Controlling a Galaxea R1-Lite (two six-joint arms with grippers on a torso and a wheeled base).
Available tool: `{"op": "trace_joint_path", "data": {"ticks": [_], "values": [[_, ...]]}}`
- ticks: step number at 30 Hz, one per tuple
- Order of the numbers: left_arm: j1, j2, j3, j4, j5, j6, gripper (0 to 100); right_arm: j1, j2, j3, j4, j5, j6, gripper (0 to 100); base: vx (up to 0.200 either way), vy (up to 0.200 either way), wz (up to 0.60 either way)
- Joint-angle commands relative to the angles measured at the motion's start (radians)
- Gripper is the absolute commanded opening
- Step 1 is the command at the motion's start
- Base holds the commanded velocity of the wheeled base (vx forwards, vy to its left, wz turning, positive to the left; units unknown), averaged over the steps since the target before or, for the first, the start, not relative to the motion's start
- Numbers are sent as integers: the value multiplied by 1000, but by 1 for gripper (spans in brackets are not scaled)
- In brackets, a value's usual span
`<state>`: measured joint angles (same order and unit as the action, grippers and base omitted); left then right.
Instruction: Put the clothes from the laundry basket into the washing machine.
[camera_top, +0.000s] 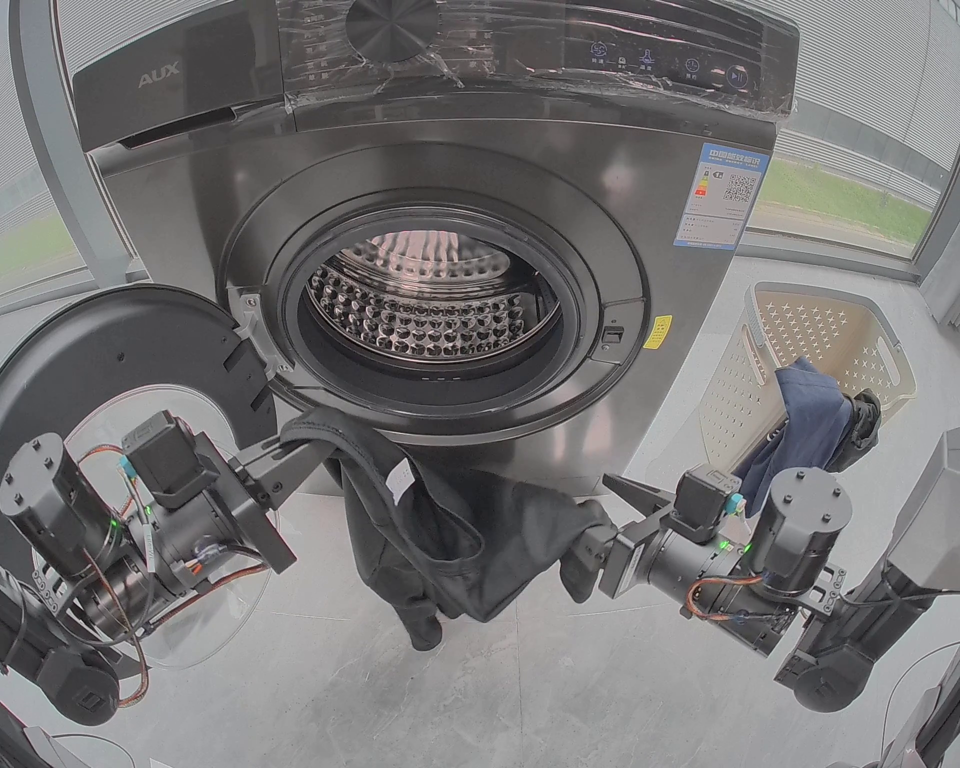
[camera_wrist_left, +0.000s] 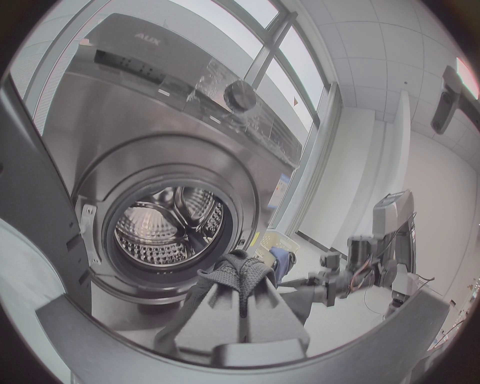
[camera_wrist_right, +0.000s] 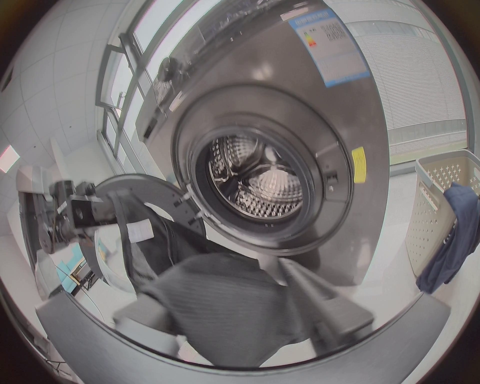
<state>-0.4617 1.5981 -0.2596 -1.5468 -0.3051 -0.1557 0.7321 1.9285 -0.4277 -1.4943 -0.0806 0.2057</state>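
Note:
A dark grey garment (camera_top: 450, 530) hangs stretched between my two grippers, just below and in front of the washing machine's open drum (camera_top: 430, 295). My left gripper (camera_top: 305, 450) is shut on its left end, seen as bunched fabric (camera_wrist_left: 240, 275) between the fingers. My right gripper (camera_top: 600, 535) is opening at the right end, where cloth (camera_wrist_right: 225, 305) covers one finger. The garment's lower part sags toward the floor. The beige laundry basket (camera_top: 850, 330) stands to the right of the machine with a navy garment (camera_top: 810, 415) draped over its rim.
The machine's round door (camera_top: 120, 350) is swung open to the left, behind my left arm. Grey tiled floor (camera_top: 520, 680) lies under the hanging garment. Windows surround the machine on both sides.

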Motion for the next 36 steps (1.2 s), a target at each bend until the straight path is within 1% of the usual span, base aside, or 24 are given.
{"op": "trace_joint_path", "data": {"ticks": [1,4,5,6,7,10,13,16,18,20,25,29,30,33,36], "values": [[3,-61,-27,-1,-5,-10,0,1,96,32,0,4,0,100,0,0,0],[0,-78,-30,-1,-14,-39,0,21,132,55,5,7,-3,100,0,0,0],[-3,-81,-32,-1,-19,-47,0,27,141,63,6,7,-5,100,0,0,0],[-3,-83,-32,-1,-19,-48,0,27,142,64,6,7,-5,100,0,0,0],[-3,-86,-33,-1,-26,-56,0,29,170,86,3,10,-6,100,0,0,0],[2,-84,-43,-1,-29,-59,0,29,205,133,-8,18,-5,100,0,0,0],[3,-86,-50,-1,-29,-62,0,30,230,156,-8,27,-3,100,0,0,0],[3,-84,-58,-1,-28,-64,0,35,244,161,-8,41,-5,100,0,0,0],[2,-83,-59,-1,-26,-64,0,53,250,165,-8,65,-6,100,0,0,0],[2,-83,-61,-1,-25,-64,0,67,253,167,-8,70,-9,100,0,0,0],[-2,-83,-59,-1,-23,-64,0,99,285,150,-35,88,-12,100,0,0,0],[-2,-84,-59,-1,-25,-64,0,108,293,115,-47,88,-16,100,0,0,0],[-3,-83,-58,-1,-25,-64,0,108,290,79,-49,90,-17,100,0,0,0],[-3,-81,-55,1,-23,-62,0,110,287,30,-49,91,-17,100,0,0,0],[-3,-76,-53,-1,-22,-61,0,127,279,-20,-49,93,-17,100,0,0,0]]}}
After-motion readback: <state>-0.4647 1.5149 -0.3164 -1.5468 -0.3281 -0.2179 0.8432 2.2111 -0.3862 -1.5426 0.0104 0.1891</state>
